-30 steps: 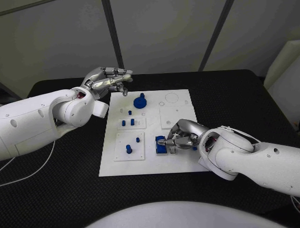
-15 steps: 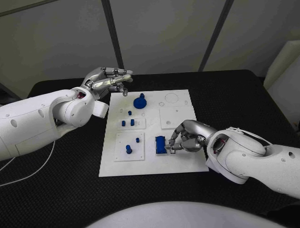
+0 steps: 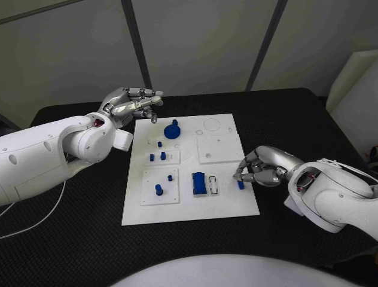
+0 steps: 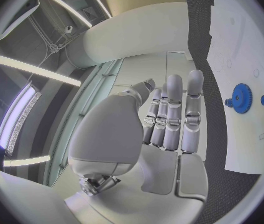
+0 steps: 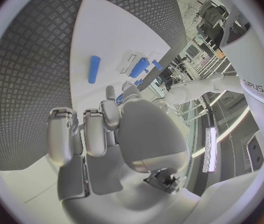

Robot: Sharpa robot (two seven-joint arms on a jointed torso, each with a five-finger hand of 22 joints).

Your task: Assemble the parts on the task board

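1. Since the earlier frame, the right hand [image 3: 265, 169] has been drawn back from the blue block [image 3: 198, 183] to the task board [image 3: 189, 206] edge, leaving a small blue peg [image 3: 240, 185] lying just under its curled, empty fingers.
2. The left hand [image 3: 130, 103] is held curled beyond the board, gripping nothing.
3. The peg is best pinched at mid-length and kept upright for seating.

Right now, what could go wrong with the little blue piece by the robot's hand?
The small blue part lies loose near the task board's right edge, beside the right hand; a careless nudge might push it off. The blue block and white slot sit close by, so reaching fingers could bump them too.
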